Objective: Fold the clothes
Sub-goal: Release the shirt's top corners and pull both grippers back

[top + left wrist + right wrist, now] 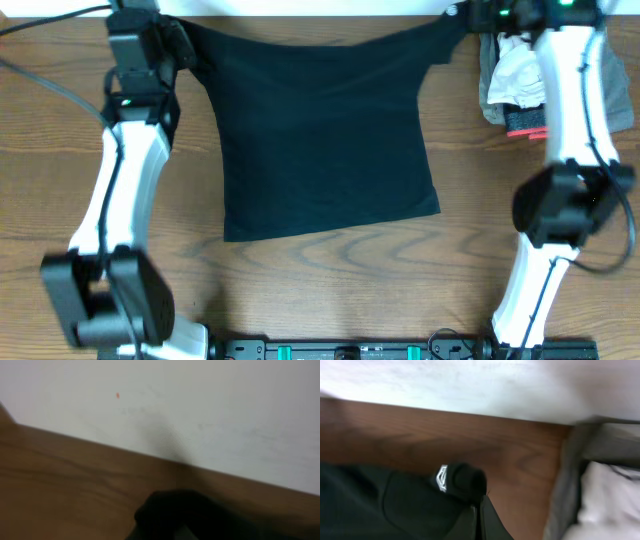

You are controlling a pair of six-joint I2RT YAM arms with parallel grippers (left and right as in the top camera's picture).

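Black T-shirt is spread out with its far end lifted off the table, far corners clenched in my left gripper and right gripper; the right wrist view shows its white logo

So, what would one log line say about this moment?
shirt: spread, far end lifted off table | left claw: shut on far-left corner | right claw: shut on far-right corner

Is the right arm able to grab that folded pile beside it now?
Probably not yet: the right pincer is shut on the black T-shirt, though the folded pile lies close beside it.
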